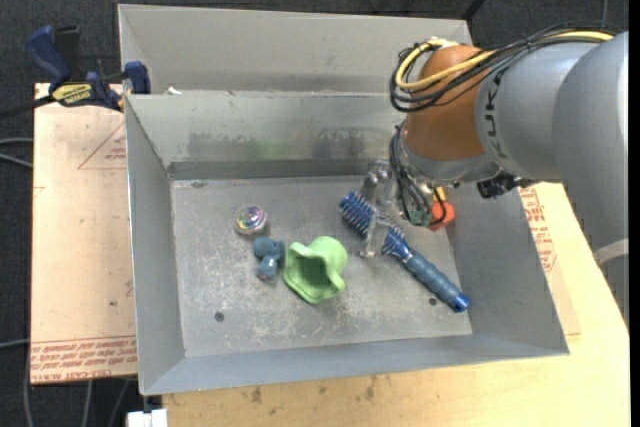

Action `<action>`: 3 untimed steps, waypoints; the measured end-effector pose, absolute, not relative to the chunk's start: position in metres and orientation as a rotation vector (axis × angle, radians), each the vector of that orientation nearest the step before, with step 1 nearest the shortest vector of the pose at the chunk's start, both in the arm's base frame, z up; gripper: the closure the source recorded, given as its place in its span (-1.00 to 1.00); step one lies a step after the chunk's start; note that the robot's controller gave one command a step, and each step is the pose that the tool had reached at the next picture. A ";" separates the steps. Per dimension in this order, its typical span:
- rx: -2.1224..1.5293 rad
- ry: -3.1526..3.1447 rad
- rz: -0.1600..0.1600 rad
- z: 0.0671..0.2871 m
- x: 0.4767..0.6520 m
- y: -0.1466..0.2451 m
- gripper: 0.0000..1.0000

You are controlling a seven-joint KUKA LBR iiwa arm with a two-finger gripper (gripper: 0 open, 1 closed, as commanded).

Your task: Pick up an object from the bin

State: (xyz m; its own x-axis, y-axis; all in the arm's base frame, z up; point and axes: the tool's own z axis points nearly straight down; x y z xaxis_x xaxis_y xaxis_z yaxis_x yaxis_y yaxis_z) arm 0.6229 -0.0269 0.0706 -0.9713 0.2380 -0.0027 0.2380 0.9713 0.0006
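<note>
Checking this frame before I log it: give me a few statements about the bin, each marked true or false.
1. The gripper is down at the blue brush on the right of the bin floor. True.
2. The green cup-like thing lies in the far left corner. False: it lies near the middle, left of the brush.
3. A small shiny ball lies up and left of the green thing. True.
4. The blue-grey lump lies right of the brush. False: it sits just left of the green thing.
</note>
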 end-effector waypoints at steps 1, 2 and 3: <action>0.373 3.116 0.000 0.071 0.624 -0.026 -1.00; 0.377 3.118 0.005 0.070 0.623 -0.025 1.00; 0.373 3.109 0.003 0.153 0.626 -0.024 1.00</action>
State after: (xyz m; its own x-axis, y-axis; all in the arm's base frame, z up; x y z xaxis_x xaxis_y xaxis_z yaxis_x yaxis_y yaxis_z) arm 0.6256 -0.0245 0.1528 -0.9715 0.2367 -0.0101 0.2367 0.9716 0.0032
